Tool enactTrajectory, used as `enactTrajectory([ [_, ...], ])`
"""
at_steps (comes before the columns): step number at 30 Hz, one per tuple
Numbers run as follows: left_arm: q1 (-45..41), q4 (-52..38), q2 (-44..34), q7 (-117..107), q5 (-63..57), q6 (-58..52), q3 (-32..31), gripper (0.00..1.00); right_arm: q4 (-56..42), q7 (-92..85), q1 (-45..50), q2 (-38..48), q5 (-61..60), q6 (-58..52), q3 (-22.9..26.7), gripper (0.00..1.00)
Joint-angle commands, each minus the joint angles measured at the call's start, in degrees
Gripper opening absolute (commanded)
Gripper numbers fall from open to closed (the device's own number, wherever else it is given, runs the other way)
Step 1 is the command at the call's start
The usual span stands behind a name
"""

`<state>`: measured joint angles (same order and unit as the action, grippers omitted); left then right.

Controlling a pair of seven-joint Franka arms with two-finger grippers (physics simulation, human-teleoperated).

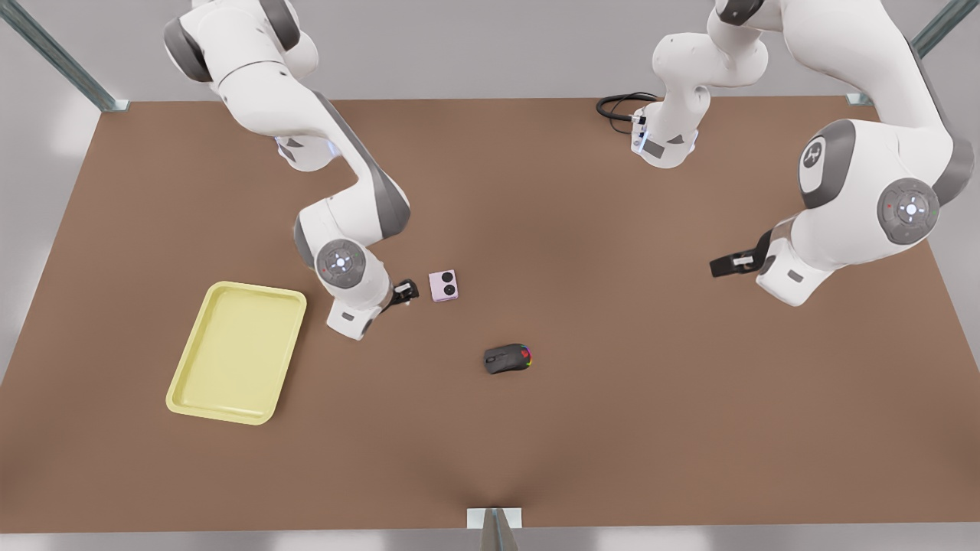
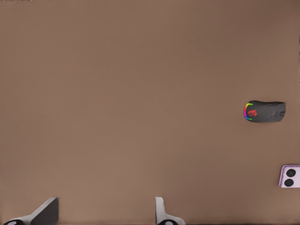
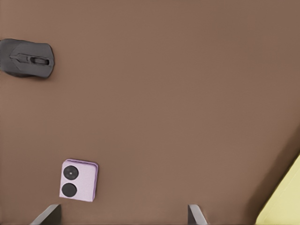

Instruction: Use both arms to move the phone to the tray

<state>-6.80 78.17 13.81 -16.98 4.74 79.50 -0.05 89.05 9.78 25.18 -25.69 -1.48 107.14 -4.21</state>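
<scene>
The pale lilac phone lies flat on the brown table, its two dark circles facing up. My right gripper, on the arm at the front view's left, hovers just beside it on the tray side, open and holding nothing. In the right wrist view the phone sits close to one finger of the right gripper. The yellow tray rests at the front view's left, and its corner appears in that wrist view. My left gripper waits open far to the front view's right. Its wrist view has the left gripper and the distant phone.
A black computer mouse with coloured lights lies nearer the table's front edge than the phone; it also appears as the mouse and the mouse. A black cable loops beside the far arm base. Metal frame posts stand at the table's corners.
</scene>
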Motion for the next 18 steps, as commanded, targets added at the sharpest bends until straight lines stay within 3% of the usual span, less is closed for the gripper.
enactTrajectory([
  [1, 0.03, -0.03, 0.08, 20.93, 0.27, -1.02, 0.14, 1.0, 2.35, 21.42, 1.18, 0.29, -0.28, 5.09, -0.01, 1.0],
  [7, 0.03, -0.03, 0.26, 21.02, 0.27, -0.93, 0.14, 1.0, 13.77, 25.99, 2.94, 1.44, -3.97, 15.55, -1.15, 1.0],
  [12, 0.03, -0.03, 0.26, 21.11, 0.18, -0.93, 0.23, 1.0, 9.47, 38.12, 9.0, -11.39, -3.18, 25.48, -2.21, 1.0],
  [18, 0.03, 0.05, 0.43, 21.02, 0.27, -0.93, 0.23, 1.0, 8.24, 37.07, 9.36, -13.33, 0.16, 28.48, -3.35, 1.0],
])
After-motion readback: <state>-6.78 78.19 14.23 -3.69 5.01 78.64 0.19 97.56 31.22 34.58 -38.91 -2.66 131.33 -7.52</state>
